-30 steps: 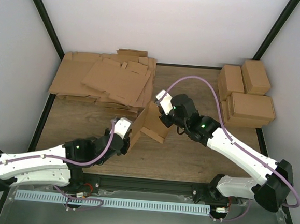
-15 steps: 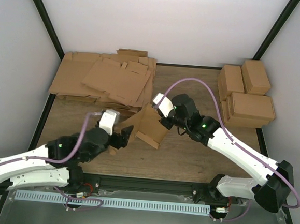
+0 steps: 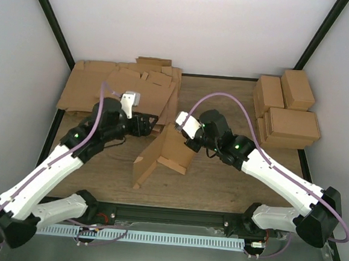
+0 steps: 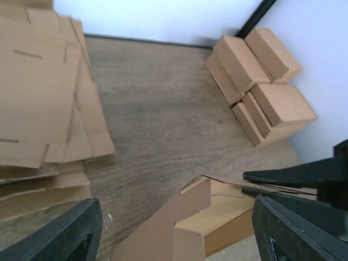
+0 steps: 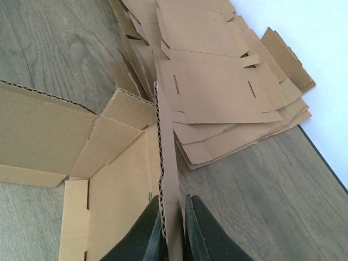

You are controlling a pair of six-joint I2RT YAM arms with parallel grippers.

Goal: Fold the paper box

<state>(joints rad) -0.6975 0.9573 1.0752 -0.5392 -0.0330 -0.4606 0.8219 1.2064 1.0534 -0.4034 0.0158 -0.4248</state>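
Box (image 3: 171,151) half-formed: I've one wall pinched in the right jaws, left jaws wide open; closing it remains.

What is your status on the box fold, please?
Left gripper open, holding nothing. Right gripper shut on paper box wall. Box half folded, one panel upright. Flat sheet heap right beside it.

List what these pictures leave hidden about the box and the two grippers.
- Top external: the right gripper itself hides where it pinches the paper box.
- Left wrist: the bottom edge cuts off the box's near part and most of the left gripper.
- Right wrist: the flat cardboard sheets run off the top edge.
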